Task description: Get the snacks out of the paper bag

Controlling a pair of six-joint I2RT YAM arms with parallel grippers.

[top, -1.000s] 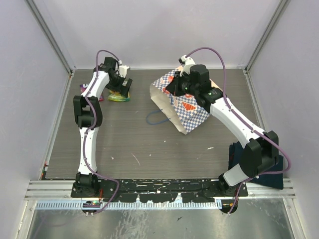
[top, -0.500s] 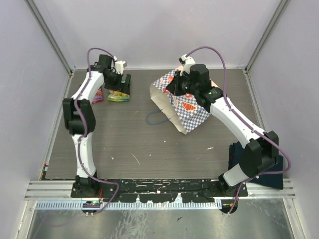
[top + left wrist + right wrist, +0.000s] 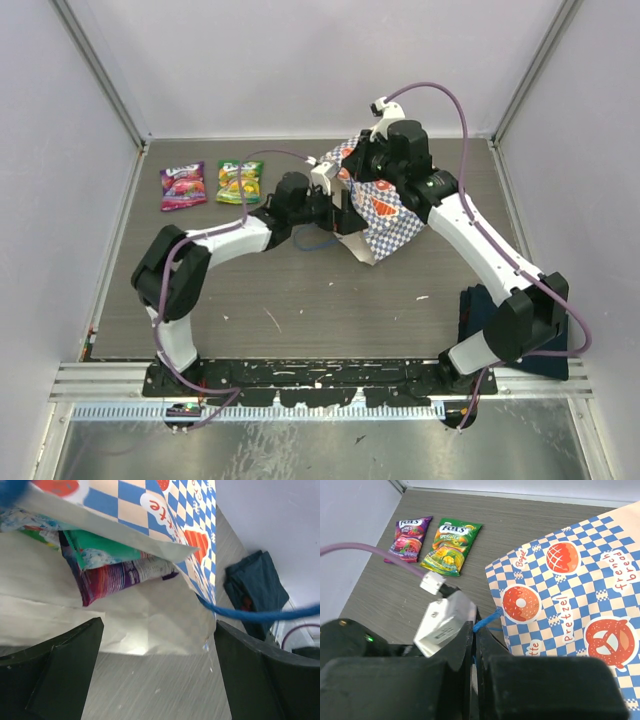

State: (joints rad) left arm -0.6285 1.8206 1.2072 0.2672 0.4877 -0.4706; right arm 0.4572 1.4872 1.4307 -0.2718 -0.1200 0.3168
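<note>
The left tool (image 3: 157, 630) is spread wide at the mouth of the paper bag (image 3: 150, 510), where a teal snack (image 3: 107, 550) and a purple snack (image 3: 125, 577) lie inside. The right tool (image 3: 475, 635) is pressed together, pinching the bag's blue cord (image 3: 487, 619). A green packet (image 3: 239, 182) and a purple packet (image 3: 183, 187) lie on the surface (image 3: 250, 290), well apart from the bag.

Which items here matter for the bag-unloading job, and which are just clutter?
Job:
paper bag
purple packet and green packet, out on the table
packets inside the bag
left gripper, open at its mouth
right gripper, shut on the bag

Lying about:
dark blue cloth
</note>
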